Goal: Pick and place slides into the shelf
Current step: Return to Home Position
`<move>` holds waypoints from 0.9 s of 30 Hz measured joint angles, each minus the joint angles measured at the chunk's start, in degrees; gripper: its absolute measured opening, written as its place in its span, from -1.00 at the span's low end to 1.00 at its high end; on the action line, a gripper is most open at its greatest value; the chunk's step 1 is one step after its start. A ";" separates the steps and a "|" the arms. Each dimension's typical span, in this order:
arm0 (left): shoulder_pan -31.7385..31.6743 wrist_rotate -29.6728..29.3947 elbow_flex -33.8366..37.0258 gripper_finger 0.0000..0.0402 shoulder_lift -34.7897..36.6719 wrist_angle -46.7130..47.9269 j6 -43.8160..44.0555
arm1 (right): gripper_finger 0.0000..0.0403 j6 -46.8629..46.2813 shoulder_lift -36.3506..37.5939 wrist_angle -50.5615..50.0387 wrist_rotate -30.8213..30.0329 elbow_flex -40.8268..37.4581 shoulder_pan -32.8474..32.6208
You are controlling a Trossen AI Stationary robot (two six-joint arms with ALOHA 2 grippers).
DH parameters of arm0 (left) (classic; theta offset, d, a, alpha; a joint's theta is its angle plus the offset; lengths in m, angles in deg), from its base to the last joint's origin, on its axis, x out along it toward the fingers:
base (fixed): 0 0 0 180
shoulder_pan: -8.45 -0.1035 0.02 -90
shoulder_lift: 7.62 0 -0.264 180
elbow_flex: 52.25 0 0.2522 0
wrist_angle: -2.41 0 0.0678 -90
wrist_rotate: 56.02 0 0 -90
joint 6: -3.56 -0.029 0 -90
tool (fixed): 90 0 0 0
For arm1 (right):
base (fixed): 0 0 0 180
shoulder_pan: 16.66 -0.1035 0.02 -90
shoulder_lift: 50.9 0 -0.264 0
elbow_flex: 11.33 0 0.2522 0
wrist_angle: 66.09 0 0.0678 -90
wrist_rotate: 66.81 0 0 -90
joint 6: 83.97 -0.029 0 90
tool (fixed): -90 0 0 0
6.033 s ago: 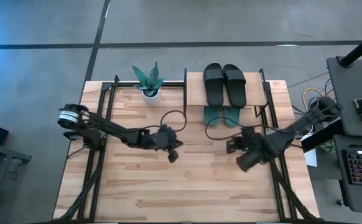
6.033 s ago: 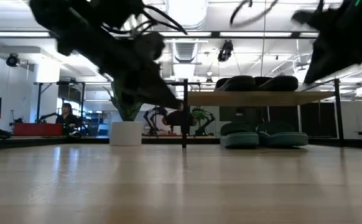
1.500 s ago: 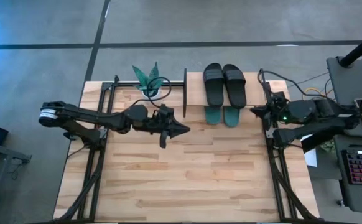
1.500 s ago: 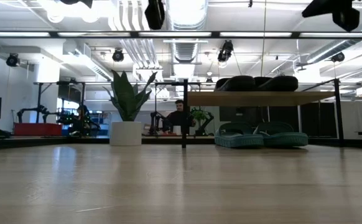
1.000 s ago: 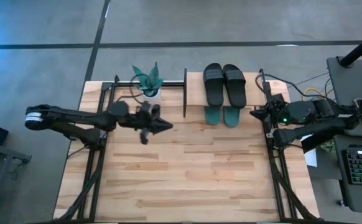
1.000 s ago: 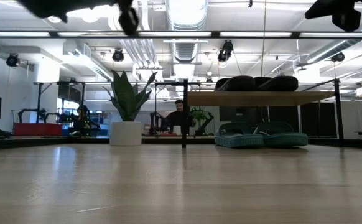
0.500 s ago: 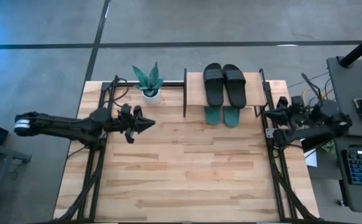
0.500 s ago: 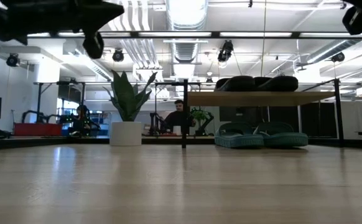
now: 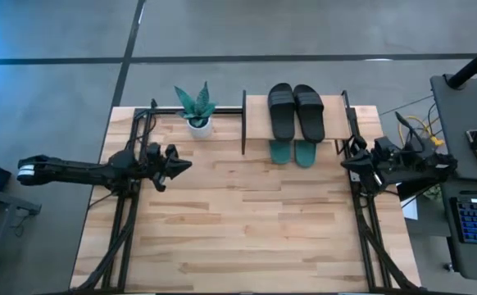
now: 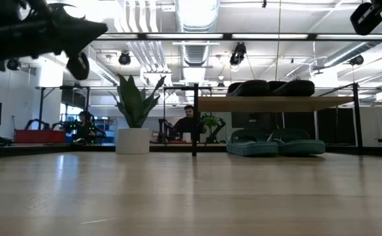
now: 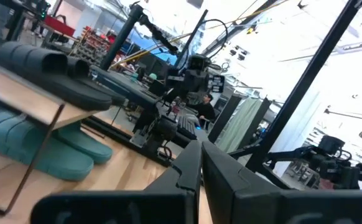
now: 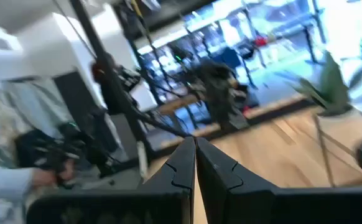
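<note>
The black slides (image 9: pixel 296 111) lie side by side on the shelf's light top board (image 9: pixel 333 105). The teal slides (image 9: pixel 293 152) rest on the level beneath, with only their near ends showing past the board. The low view shows the black slides (image 10: pixel 270 87) above the teal slides (image 10: pixel 276 143). My left gripper (image 9: pixel 188 164) hovers shut over the table's left part, pointing toward the shelf. In the left wrist view its fingers (image 11: pixel 201 144) meet to the right of the teal slides (image 11: pixel 44 146). My right gripper (image 9: pixel 342 161) hovers shut at the table's right edge, and its own view shows its fingers (image 12: pixel 193 140) closed.
A potted plant (image 9: pixel 196 111) in a white pot stands left of the shelf at the far edge. Black metal frames run along the table's left side (image 9: pixel 128 205) and right side (image 9: pixel 361 221). A person (image 10: pixel 189 124) sits in the room beyond. A wide stretch of bare wood (image 9: pixel 247 221) lies nearer.
My left arm has drawn back toward the table's left edge, its gripper moving from near the shelf's left post to the left frame and staying shut. My right arm has pulled back a little toward the right edge. The slides have not moved.
</note>
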 joint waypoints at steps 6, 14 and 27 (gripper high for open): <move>0.02 -0.48 3.84 -1.00 6.18 2.94 -0.06 | -0.96 0.27 0.11 0.00 0.33 -0.97 0.00; 0.00 -0.34 3.93 -1.00 13.02 13.10 -0.11 | -0.96 -1.70 0.45 3.80 3.15 -6.80 0.00; 0.02 0.12 4.00 -1.00 16.17 15.85 -0.44 | -0.96 -4.27 0.46 17.97 2.89 -21.80 0.00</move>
